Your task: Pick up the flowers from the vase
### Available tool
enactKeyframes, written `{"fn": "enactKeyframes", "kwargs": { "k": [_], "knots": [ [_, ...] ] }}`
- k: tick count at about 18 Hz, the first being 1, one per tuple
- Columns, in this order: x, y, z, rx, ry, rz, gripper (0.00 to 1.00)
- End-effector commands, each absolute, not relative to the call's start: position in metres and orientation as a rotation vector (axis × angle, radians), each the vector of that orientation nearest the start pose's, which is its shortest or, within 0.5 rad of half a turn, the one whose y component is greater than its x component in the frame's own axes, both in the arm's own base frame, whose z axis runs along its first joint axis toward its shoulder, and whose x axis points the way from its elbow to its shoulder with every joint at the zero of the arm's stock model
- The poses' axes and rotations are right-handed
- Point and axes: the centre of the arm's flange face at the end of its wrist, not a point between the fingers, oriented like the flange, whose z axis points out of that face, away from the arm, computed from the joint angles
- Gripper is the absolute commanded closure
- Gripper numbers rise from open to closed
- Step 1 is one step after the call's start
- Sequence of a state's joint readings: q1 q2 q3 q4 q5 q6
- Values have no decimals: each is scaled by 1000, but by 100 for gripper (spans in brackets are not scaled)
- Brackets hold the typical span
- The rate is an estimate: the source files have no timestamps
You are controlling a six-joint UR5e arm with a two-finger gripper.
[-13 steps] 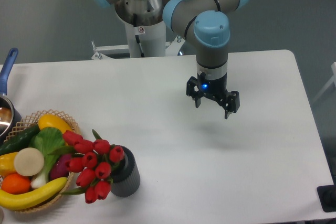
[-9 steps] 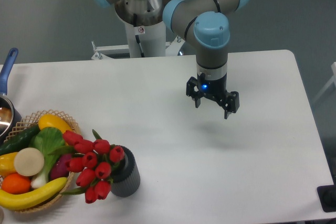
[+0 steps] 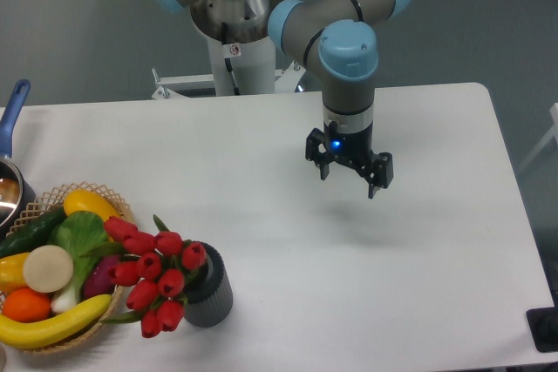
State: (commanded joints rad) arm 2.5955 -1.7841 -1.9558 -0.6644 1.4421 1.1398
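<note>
Camera view: on the white surface, a wicker basket is seen touching the flowers, which lean from the vase towards it. The vase could be tipped, or the basket caught, during a sideways grasp. The tool is held spread and empty, well apart from the vase.

On my white table a wicker basket sits at the front left corner, holding a banana, an orange, a cucumber, a yellow fruit, a leafy green and a pale round slice. Left of it I see a pot with a blue handle.
</note>
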Motion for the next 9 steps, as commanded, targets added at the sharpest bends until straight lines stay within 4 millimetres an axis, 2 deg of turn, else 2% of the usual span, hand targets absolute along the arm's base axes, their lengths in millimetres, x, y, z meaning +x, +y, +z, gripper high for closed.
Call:
{"fn": "enactKeyframes", "kwargs": {
  "k": [4,6,7,9],
  "knots": [
    [-369,430,317,-2637,269,202,0],
    [-364,438,329,-2582,288,186,0],
    [-354,447,330,-2554,312,155,0],
    [-347,450,330,-2489,317,85,0]
  ]
}}
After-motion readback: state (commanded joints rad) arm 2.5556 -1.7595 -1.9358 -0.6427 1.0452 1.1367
